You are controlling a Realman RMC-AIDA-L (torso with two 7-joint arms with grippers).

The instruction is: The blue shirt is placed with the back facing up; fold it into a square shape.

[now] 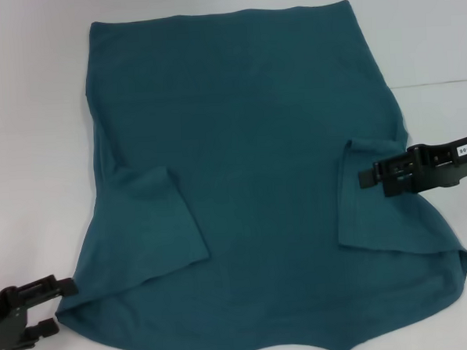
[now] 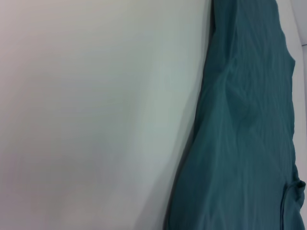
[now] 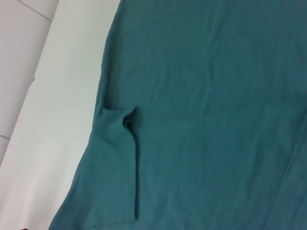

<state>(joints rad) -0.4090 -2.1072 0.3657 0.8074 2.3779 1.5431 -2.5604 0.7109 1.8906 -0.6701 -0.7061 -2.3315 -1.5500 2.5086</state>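
The blue shirt (image 1: 249,166) lies flat mid-desk (image 1: 27,115), both sleeves folded inward. The right gripper (image 1: 367,174), apart, hovers at its right sleeve; the left gripper (image 1: 60,305), apart, moves to the shirt's near-left corner. Next probably: folding the sides inward.

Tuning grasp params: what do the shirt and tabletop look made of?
Blue shirt: looks like soft matte knit, likely cotton jersey; it drapes limp, with fine ribbing and soft folds at the sleeves. Table: smooth white surface with a faint sheen, probably laminate or painted board; exact material unclear.
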